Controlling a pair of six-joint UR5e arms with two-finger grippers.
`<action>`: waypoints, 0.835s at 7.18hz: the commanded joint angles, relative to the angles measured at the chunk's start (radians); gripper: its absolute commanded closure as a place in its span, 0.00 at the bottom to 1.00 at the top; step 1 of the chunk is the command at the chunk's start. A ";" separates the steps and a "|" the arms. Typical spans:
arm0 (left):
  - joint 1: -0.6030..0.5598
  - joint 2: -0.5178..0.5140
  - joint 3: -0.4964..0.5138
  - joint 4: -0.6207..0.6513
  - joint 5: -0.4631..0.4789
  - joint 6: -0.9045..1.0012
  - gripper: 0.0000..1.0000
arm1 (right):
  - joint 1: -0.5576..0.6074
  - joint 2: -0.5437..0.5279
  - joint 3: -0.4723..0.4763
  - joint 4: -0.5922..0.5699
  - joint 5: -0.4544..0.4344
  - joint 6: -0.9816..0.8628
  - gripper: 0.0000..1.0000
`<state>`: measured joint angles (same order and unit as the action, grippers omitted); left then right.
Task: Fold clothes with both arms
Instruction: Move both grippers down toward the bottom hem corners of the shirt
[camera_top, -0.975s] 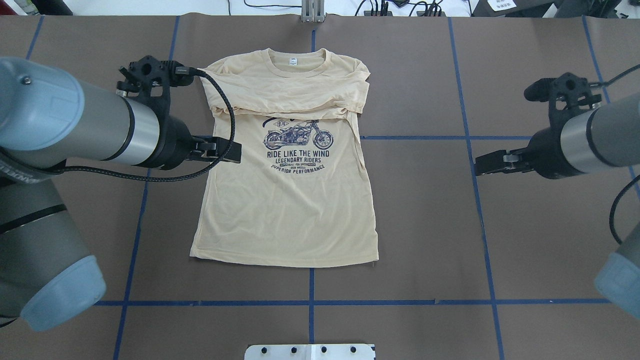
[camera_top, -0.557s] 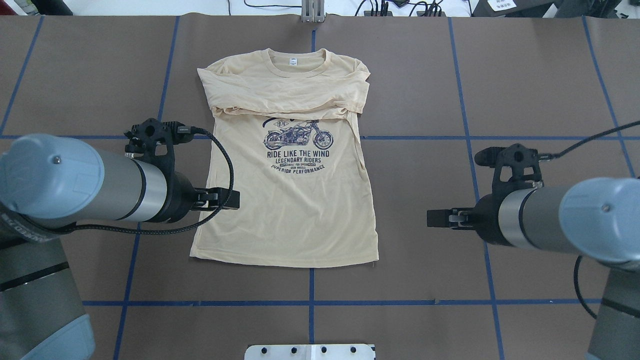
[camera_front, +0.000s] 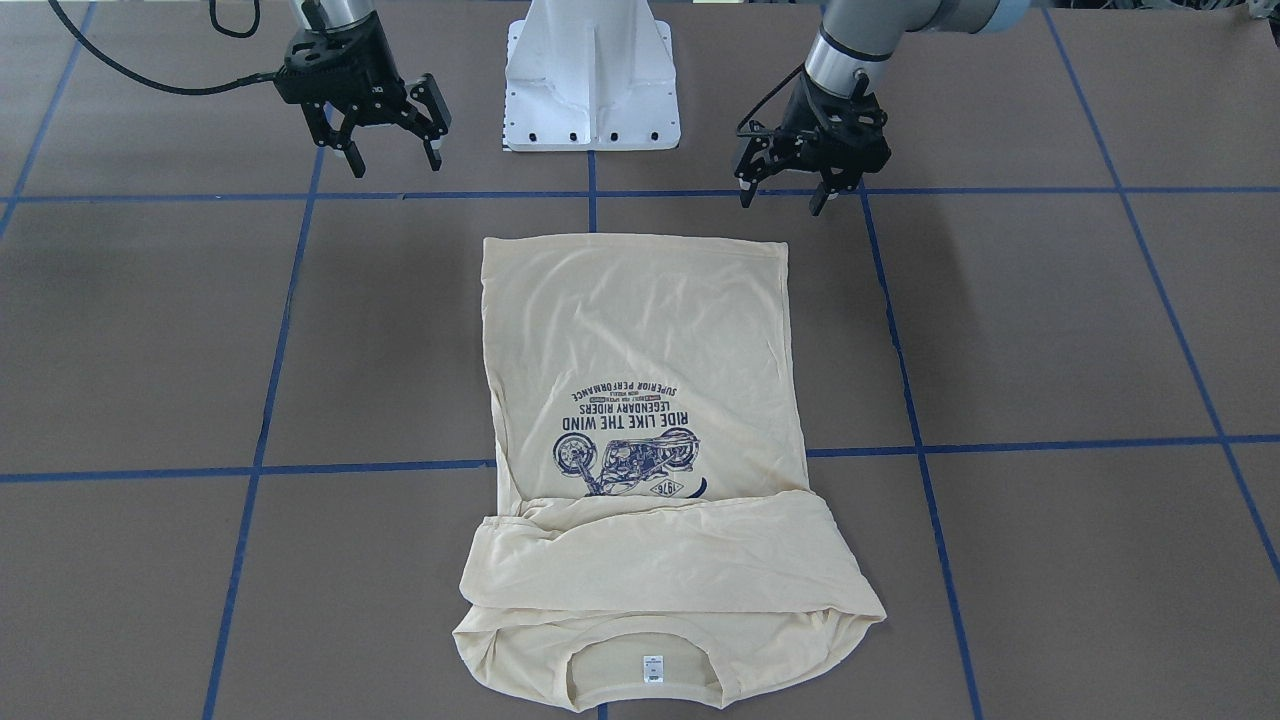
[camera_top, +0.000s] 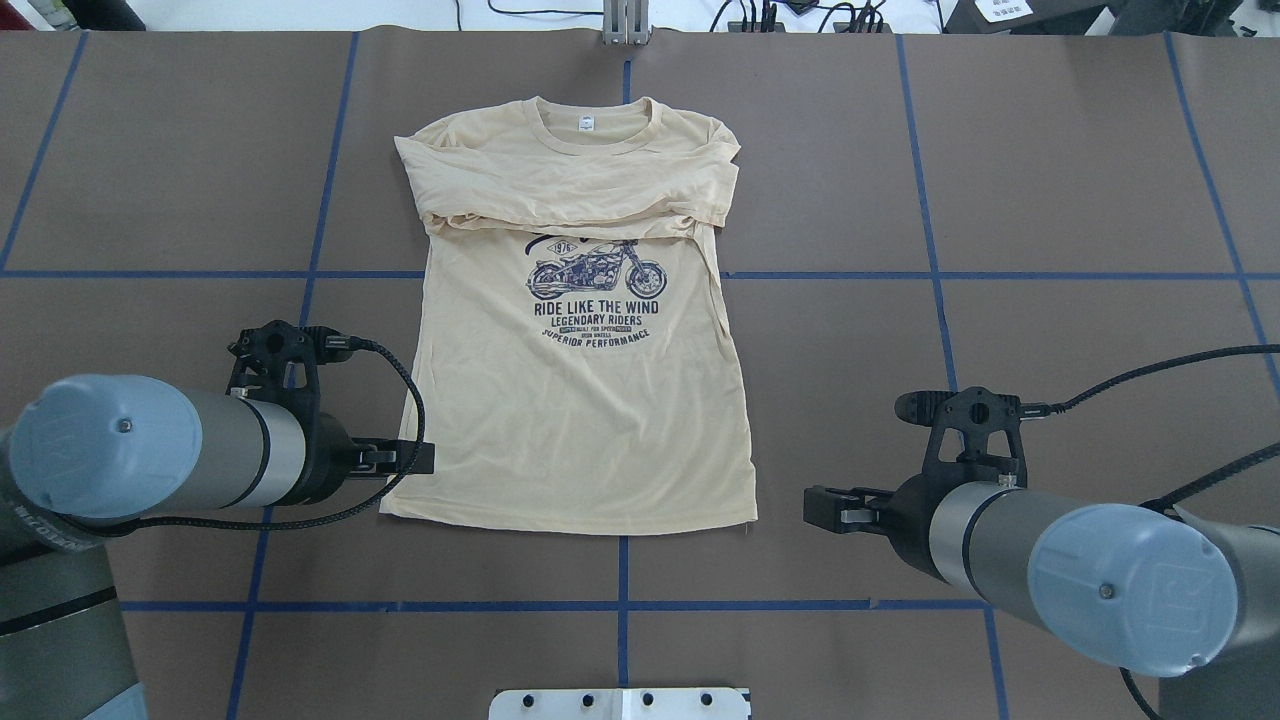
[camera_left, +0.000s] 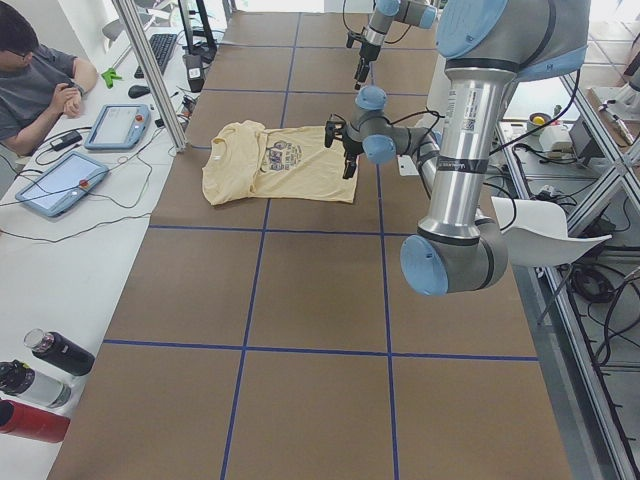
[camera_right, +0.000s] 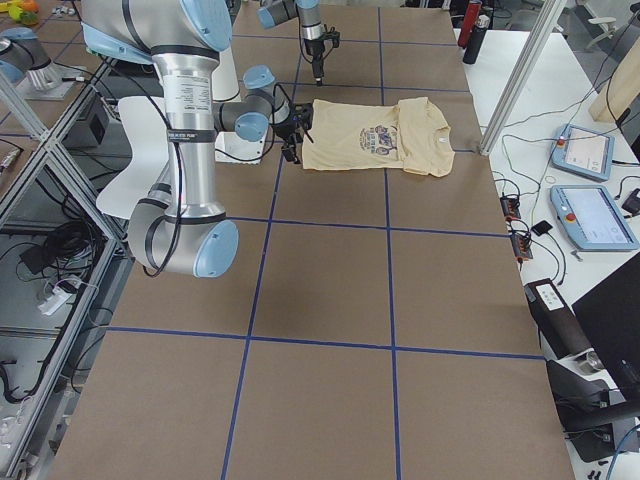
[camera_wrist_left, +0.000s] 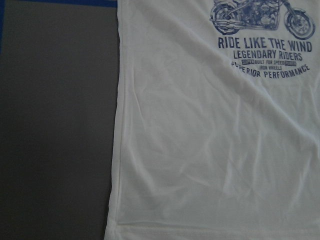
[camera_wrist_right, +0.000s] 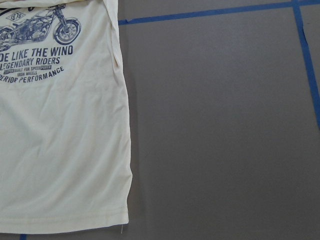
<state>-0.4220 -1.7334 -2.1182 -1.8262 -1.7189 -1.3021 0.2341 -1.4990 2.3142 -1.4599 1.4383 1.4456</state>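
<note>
shirt (camera_top: 580, 400): lay flat, print up, on the counter (camera_top: 1050, 200), sleeves folded across chest | left hand (camera_front: 783, 198): wide open, empty, hovered near shirt's hem corner | right hand (camera_front: 395, 160): same deal, near shirt's other hem corner | tip: probably best pinched both corners level, lifted together toward shirt's collar, no dragging

The shirt (camera_top: 575, 420) lies flat on the table (camera_top: 1050, 180), collar far from the robot, hem near it. 2 sleeves (camera_top: 560, 205) cross the chest beyond the print (camera_top: 597, 290). The left gripper (camera_front: 782, 203) hangs beside the hem's left corner, the right gripper (camera_front: 396, 166) beside its right, neither touching.
</note>
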 joint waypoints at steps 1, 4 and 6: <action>0.006 0.014 0.102 -0.103 0.007 -0.009 0.15 | 0.002 0.006 -0.012 -0.002 0.001 -0.008 0.00; 0.031 0.012 0.164 -0.150 0.007 -0.011 0.15 | 0.011 0.006 -0.015 -0.004 0.001 -0.010 0.00; 0.040 0.011 0.167 -0.151 0.005 -0.013 0.21 | 0.011 0.006 -0.015 -0.002 0.001 -0.011 0.00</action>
<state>-0.3901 -1.7220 -1.9555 -1.9739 -1.7129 -1.3138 0.2452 -1.4926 2.2995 -1.4629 1.4388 1.4355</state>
